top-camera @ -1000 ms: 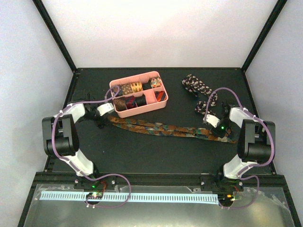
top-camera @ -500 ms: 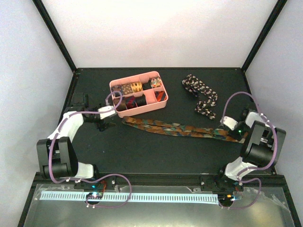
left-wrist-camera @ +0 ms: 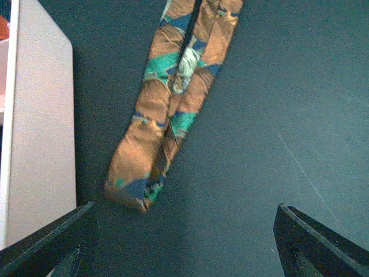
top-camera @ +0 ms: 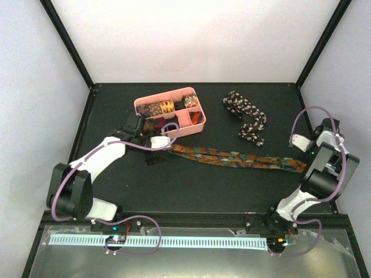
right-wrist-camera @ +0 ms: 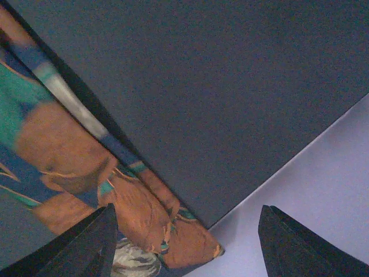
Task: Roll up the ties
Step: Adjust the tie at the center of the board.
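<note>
An orange-brown-blue tie (top-camera: 237, 157) lies stretched flat across the black table, left to right. Its narrow end (left-wrist-camera: 138, 187) lies just ahead of my left gripper (left-wrist-camera: 184, 206), beside the pink tray wall (left-wrist-camera: 40, 144). The left gripper (top-camera: 165, 149) is open, and nothing is between its fingers. The tie's wide end (right-wrist-camera: 144, 213) reaches the table's right edge. My right gripper (right-wrist-camera: 187, 210) hovers open over it (top-camera: 302, 155) and holds nothing. A black speckled tie (top-camera: 246, 116) lies crumpled at the back right.
The pink divided tray (top-camera: 198, 125) at the back left holds several rolled ties. The right wall (right-wrist-camera: 323, 173) stands close against the table edge, next to the right gripper. Black frame posts stand at the back corners.
The right gripper dragged the tie rightward, then opened and let go of the wide end. The left arm reached right, following the narrow end along the front of the tray.
</note>
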Motion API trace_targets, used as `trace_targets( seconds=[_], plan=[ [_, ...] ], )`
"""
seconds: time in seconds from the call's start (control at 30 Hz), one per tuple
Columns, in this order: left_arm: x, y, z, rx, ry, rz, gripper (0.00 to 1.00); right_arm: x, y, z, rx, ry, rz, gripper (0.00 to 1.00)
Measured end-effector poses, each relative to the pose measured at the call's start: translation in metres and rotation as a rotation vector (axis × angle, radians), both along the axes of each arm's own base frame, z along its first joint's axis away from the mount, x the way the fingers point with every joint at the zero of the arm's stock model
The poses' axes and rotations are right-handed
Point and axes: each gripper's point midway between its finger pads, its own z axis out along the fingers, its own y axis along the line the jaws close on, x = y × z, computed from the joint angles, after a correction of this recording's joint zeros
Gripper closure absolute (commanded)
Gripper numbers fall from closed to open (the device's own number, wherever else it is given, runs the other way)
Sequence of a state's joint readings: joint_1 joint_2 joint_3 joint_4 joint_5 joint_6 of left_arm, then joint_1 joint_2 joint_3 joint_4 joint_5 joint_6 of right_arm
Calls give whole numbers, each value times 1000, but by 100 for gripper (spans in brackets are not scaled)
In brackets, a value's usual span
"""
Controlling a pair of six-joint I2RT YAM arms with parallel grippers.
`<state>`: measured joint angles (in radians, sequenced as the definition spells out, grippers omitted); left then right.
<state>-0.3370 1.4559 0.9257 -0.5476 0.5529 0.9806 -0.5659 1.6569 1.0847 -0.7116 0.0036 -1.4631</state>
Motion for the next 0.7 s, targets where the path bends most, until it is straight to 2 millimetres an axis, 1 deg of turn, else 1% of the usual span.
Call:
trace_targets(
  seconds=[0.03, 0.1, 0.2, 0.23, 0.3, 0.33, 0.37, 0.43, 0.5, 0.57, 0.63, 0.7],
  plan=[
    [11, -5, -3, 13, 3, 11, 17, 4, 6, 9, 23, -23, 6, 32],
    [20, -19, -9, 46, 8, -2, 19, 9, 26, 26, 85, -71, 28, 32],
    [39, -32, -23, 102, 19, 6, 22, 13, 71, 42, 193, -109, 93, 36],
    [44, -35, -29, 119, 27, 8, 22, 15, 92, 43, 235, -113, 124, 37],
    [49, -36, -39, 147, 40, 19, 23, 13, 141, 38, 325, -95, 200, 39],
    [50, -35, -43, 157, 46, 25, 23, 11, 157, 34, 355, -82, 223, 40],
    [49, -33, -46, 171, 55, 33, 23, 7, 180, 26, 391, -57, 255, 41],
    [49, -29, -52, 195, 68, 43, 25, -4, 214, 12, 440, -4, 299, 42],
    [49, -27, -55, 215, 79, 52, 25, -10, 234, 0, 468, 39, 318, 43],
    [49, -27, -59, 230, 87, 52, 26, -7, 246, -11, 477, 62, 323, 44],
    [47, -28, -62, 240, 94, 50, 28, -3, 252, -19, 483, 74, 318, 45],
    [46, -26, -68, 253, 110, 54, 29, 0, 254, -27, 487, 89, 307, 48]
  ],
)
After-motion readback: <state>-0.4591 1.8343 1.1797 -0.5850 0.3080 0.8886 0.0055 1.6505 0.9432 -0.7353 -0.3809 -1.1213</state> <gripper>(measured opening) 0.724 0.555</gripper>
